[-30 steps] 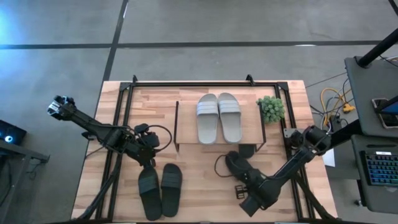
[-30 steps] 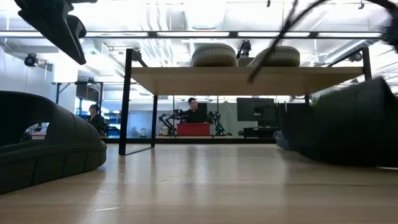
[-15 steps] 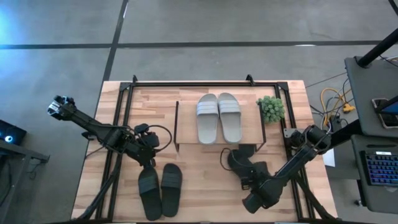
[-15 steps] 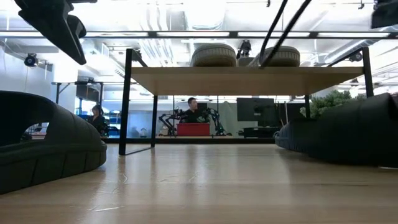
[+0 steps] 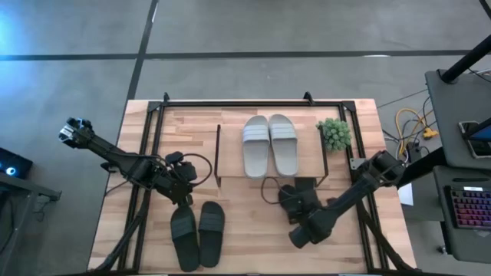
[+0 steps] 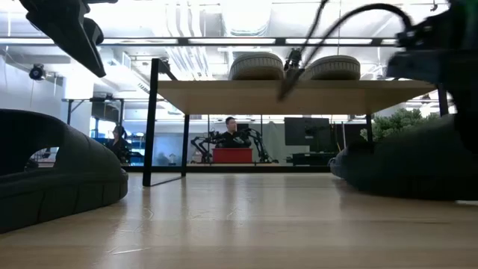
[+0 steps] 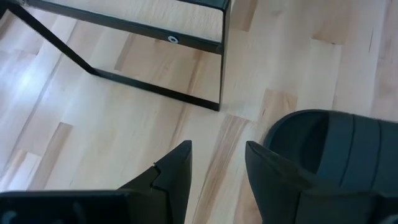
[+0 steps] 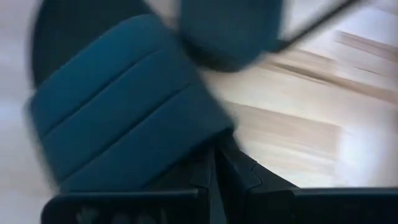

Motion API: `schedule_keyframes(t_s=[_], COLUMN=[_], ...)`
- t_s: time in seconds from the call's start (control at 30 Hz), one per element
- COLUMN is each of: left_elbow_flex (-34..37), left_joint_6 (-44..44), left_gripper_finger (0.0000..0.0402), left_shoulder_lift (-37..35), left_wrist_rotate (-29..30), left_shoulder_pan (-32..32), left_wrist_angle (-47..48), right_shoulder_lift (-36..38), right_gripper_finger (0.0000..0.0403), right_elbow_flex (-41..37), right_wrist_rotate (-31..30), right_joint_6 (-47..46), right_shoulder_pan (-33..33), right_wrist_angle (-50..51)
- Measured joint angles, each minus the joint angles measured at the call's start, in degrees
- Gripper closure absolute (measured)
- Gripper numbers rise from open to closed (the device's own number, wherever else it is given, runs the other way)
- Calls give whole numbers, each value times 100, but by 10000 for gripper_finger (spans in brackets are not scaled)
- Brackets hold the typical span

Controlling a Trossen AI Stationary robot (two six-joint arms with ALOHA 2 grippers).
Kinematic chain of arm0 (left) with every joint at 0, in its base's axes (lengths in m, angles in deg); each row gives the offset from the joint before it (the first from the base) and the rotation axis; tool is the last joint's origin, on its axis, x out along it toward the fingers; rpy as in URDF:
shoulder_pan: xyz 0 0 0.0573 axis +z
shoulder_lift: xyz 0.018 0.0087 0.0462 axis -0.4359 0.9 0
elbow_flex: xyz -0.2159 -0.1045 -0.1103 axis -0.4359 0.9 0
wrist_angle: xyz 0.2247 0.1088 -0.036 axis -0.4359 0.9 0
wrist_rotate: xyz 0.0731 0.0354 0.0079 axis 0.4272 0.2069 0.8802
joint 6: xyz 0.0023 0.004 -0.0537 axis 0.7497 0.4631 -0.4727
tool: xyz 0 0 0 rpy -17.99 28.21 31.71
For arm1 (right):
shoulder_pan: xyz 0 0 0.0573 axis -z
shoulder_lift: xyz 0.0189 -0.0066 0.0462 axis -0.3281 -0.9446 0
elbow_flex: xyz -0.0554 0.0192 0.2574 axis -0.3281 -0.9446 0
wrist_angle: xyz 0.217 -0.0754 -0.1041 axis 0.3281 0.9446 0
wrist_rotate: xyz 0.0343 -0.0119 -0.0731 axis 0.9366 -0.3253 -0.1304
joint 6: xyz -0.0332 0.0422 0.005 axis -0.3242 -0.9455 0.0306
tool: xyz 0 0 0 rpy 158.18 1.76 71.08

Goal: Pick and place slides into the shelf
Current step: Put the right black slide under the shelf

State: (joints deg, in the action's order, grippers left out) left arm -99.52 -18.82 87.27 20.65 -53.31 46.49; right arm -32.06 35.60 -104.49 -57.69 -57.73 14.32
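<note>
A light grey-white pair of slides [image 5: 270, 144] lies on the shelf's top board [image 5: 230, 157]. One black pair [image 5: 198, 234] lies side by side on the table near the front edge. My left gripper [image 5: 182, 189] hangs open above the table beside that pair; one of its slides [image 7: 339, 149] and the shelf's frame corner [image 7: 221, 102] show in the left wrist view. My right gripper [image 5: 298, 211] is shut on another black slide [image 5: 291, 199] in front of the shelf. A further black slide [image 5: 304, 185] pokes out from under the top board. My right gripper pinches the black slide by its ribbed strap [image 8: 186, 134], at the strap's edge, between the two shut fingers [image 8: 233, 171]. It comes from the table's near right, slanting toward the shelf. In the low view the slide [image 6: 418, 161] sits level at tabletop height.
A small potted plant [image 5: 334, 133] stands right of the shelf. Black metal rails [image 5: 149, 146] run along the table's sides. Cables trail from both wrists. Bare wood lies between the black pair and the held slide. People and other robots show in the room behind [image 6: 231, 138].
My right gripper has moved from the near edge toward the shelf, staying shut. The black slide in it has travelled along toward the shelf's open front and now lies close to the slide under the board. The left arm has kept still.
</note>
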Motion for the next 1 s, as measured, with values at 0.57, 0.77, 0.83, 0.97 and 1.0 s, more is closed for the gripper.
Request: schedule_keyframes(t_s=[0.57, 0.77, 0.83, 0.97, 1.0], left_elbow_flex=[0, 0, 0, 0, 0], left_joint_6=[-73, -62, -60, -56, -56], left_gripper_finger=[267, 267, 267, 267, 267], left_shoulder_lift=[0, 0, 0, 0, 0], left_wrist_rotate=[-25, -25, -25, 25, 27], left_shoulder_pan=[0, 0, 0, 0, 0], left_wrist_angle=[10, 10, 10, 10, 10], right_shoulder_lift=[54, 120, 120, 79, 45], right_gripper_finger=[390, 390, 390, 390, 390], right_elbow_flex=[333, 404, 404, 306, 276], right_wrist_rotate=[1101, 1811, 1869, 1890, 1906], right_joint_6=[73, -1208, -1326, -1276, -1272], right_shoulder_pan=[-510, -1122, -1271, -1352, -1358], right_wrist_angle=[383, 291, 75, -401, -440])
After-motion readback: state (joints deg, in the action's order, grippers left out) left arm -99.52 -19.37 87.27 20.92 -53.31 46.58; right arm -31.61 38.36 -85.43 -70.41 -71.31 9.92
